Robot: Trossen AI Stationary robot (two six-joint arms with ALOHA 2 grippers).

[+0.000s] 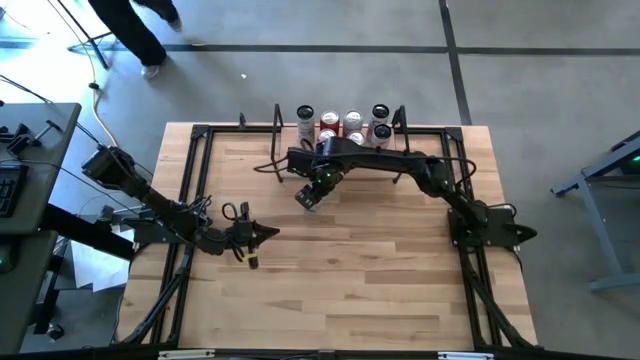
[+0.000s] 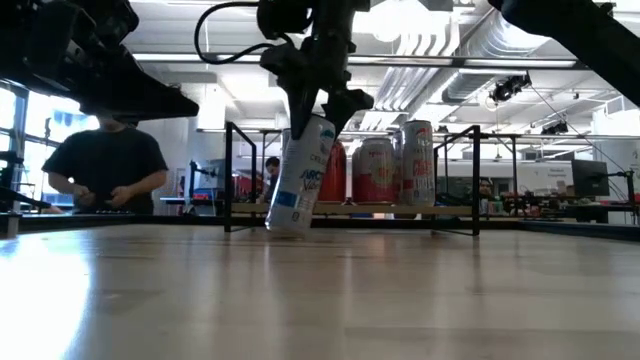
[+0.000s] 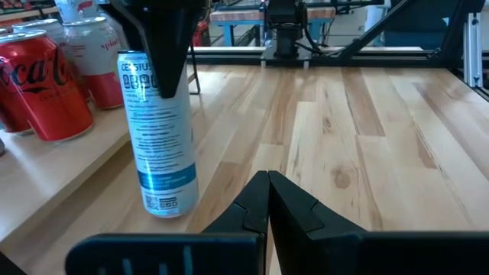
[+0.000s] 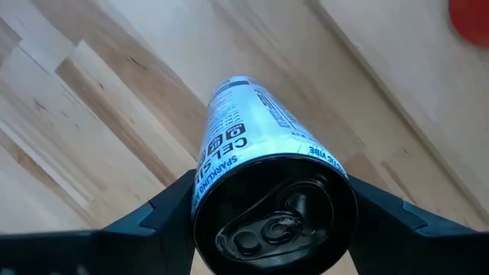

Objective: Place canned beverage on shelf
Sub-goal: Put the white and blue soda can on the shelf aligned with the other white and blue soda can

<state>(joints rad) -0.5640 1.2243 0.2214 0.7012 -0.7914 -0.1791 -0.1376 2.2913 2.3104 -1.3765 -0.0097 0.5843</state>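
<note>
Hand, left [image 1: 262,234]: mine, parked low over the worktop [image 1: 350,290] on its left side, fingers pressed together with nothing between them. Idle; no part in the present step.

Can, white and blue [image 2: 300,176]: the item in transit. It stands on the bare worktop just in front of the shelf [image 2: 350,211], not on it. Long axis near vertical but tilted; in the low view the top leans right, toward the shelf, and the base appears to rest on the wood. The pull-tab end faces up into my right wrist camera, the printed text running along the length of the body.

Hand, right [image 1: 318,187]: mine, reaching from the right side of the worktop, fingers clamped on the can's upper rim from either side.

Shelf stock: several cans already stand on the board, red ones [image 2: 376,170] among them, with dark-topped and pale ones beside them in the high view.

Progress, as I judge it: grasp made, placement outstanding. Remaining: lift over the board's edge, set upright in a free spot, let go.
</note>
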